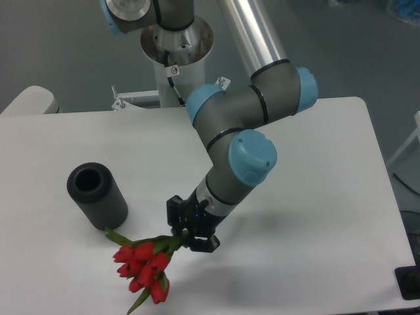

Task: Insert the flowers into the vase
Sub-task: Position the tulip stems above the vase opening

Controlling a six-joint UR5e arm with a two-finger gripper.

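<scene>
The flowers [143, 263] are a bunch of red tulip buds with green leaves, hanging over the table near its front edge. My gripper [189, 231] is shut on their stems, with the buds sticking out to its lower left. The vase [97, 195], a matte black cylinder with a round hole at the top, stands on the left of the white table [341, 197]. The buds are just below and right of the vase, apart from it. The stem ends are hidden behind the wrist.
The arm's base column [176, 49] stands behind the table's far edge. The forearm [256, 39] slants down from the top. A rounded white object [29, 100] sits at the far left corner.
</scene>
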